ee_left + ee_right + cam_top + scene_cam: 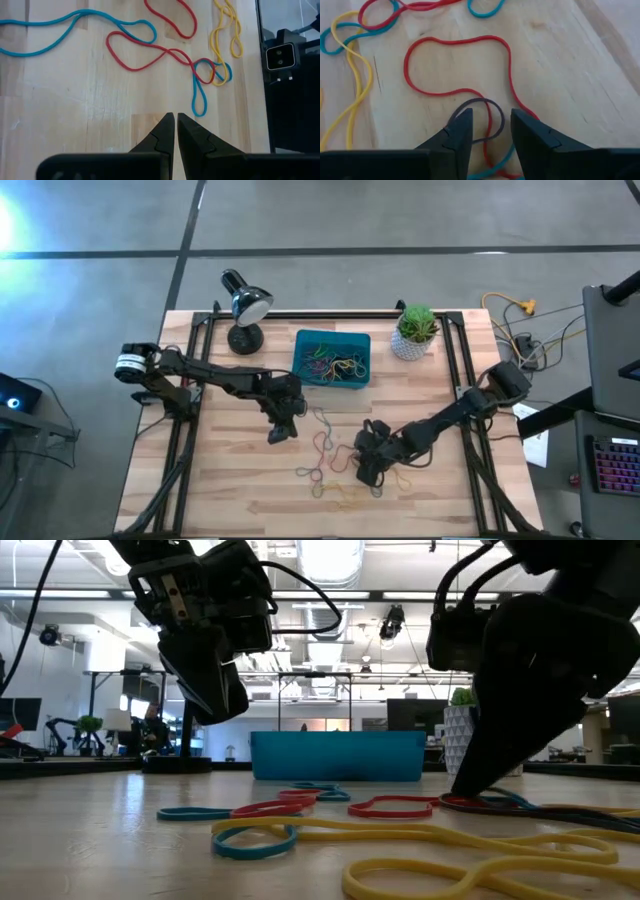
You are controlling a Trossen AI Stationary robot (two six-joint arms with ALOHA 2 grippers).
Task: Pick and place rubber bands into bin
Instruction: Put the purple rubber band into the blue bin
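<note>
Several loose rubber bands [325, 452] in red, blue and yellow lie on the wooden table in front of the teal bin [298, 358], which holds more bands [335, 365]. My right gripper [491, 120] is open and low over the table. Its fingers stand on either side of a greyish band loop [481, 103] and a red band [490, 122]. My left gripper [175, 117] is shut on nothing and hangs above the table [282, 432], left of the bands and nearer than the bin. The low view shows the bin's wall [335, 757] beyond the bands. My right gripper slants down from the table's right side, its fingers astride the greyish loop [470, 106] where that loop crosses the red band. In the low view a fingertip [466, 790] reaches down to the bands on the table. I cannot tell whether it touches them.
A black desk lamp [245, 305] stands left of the bin and a white plant pot [415, 338] right of it. Black frame rails [455, 370] run along the table's sides. Cables [520, 330] lie off the far right corner.
</note>
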